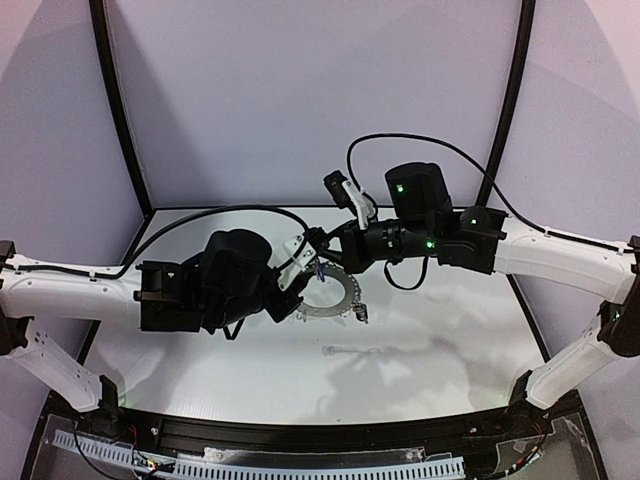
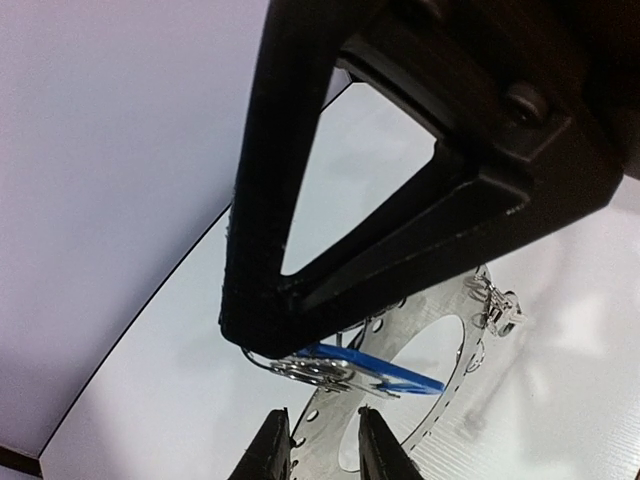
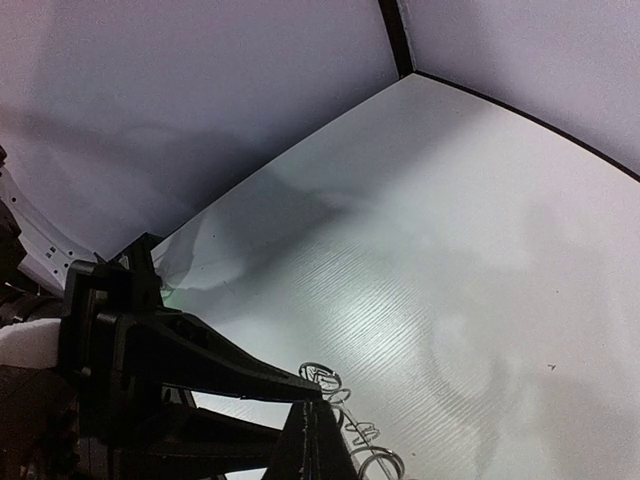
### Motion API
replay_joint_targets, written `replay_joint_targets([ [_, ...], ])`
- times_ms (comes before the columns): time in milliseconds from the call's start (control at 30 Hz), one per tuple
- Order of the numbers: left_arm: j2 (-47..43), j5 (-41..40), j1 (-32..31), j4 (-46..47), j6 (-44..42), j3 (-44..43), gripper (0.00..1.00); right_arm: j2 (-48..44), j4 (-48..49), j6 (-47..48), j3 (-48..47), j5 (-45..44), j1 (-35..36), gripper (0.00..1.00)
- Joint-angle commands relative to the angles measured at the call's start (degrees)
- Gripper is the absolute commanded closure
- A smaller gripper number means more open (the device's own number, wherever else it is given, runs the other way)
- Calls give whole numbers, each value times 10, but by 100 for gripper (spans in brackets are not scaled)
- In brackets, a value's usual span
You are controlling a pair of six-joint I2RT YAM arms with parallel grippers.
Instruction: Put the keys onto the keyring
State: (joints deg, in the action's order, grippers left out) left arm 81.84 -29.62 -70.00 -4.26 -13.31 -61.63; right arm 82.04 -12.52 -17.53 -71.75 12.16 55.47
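The keyring (image 1: 338,298), a flat silvery ring with small holes round its rim, is held up over the table's middle. In the left wrist view my left gripper (image 2: 320,412) has its two fingers set on either side of the keyring's rim (image 2: 436,302). My right gripper (image 1: 322,255) is shut just above the ring. From its tip (image 2: 240,330) sticks out a silver key with a blue tag (image 2: 390,372). In the right wrist view the shut fingers (image 3: 322,415) have thin wire loops (image 3: 322,378) beside them. A small metal piece (image 2: 497,310) hangs at the ring's front right rim.
The white table (image 1: 250,370) is enclosed by pale walls and black frame poles (image 1: 118,100). A thin faint wire-like thing (image 1: 350,350) lies in front of the ring. Both arms meet over the table's middle, with a black cable (image 1: 420,140) arching behind.
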Motion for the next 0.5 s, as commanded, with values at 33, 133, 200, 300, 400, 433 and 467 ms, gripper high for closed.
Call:
replay_joint_targets([
  [33,-8,0,-2,17,8,7,75,-8,44,-14,2,25,6,100],
  [133,-3,6,-2,35,5,4,75,-4,43,-17,0,25,6,100],
  [200,-1,6,-2,40,1,5,75,-3,45,-17,-1,28,6,100],
  [300,1,2,-2,45,-3,4,75,-2,47,-17,-1,25,6,100],
  [400,-4,17,-2,53,-5,9,75,-1,46,-18,0,17,6,100],
  [433,-7,29,-2,51,-4,10,74,-1,46,-17,0,15,6,100],
  [467,-9,40,-2,50,-4,13,74,-1,46,-17,0,13,6,100],
])
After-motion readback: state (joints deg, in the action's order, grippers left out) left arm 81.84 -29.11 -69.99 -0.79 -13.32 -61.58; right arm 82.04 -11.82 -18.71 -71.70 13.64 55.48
